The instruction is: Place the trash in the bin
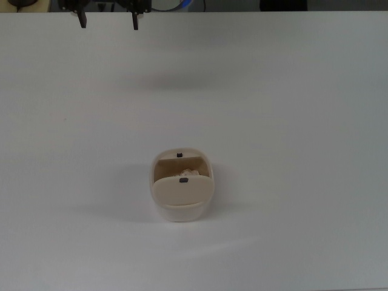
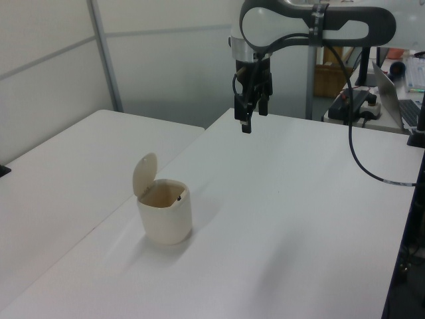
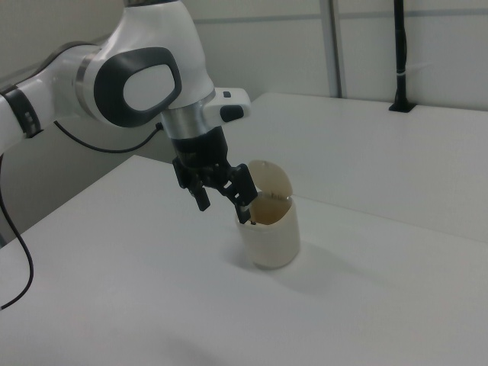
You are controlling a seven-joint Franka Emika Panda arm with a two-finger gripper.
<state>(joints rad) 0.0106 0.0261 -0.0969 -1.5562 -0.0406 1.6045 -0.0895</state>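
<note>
A cream bin stands on the white table, its round flap lid tipped up at the far side. The white and grey arm reaches in from the right view's left, and its black gripper hangs with fingers spread, overlapping the bin's left rim in this view

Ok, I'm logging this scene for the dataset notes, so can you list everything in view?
bin: one, cream, flap lid open, standing on the table, middle of the top view.
trash: one pale crumpled wad, inside the bin.
table: white, with a second white one beside it in the left view.
laptop: one, at the left view's right edge.
cable: one, black, hanging from the arm.
arm: one, white and dark grey.
gripper: one, black, open, empty, raised at the top view's upper left.
</note>
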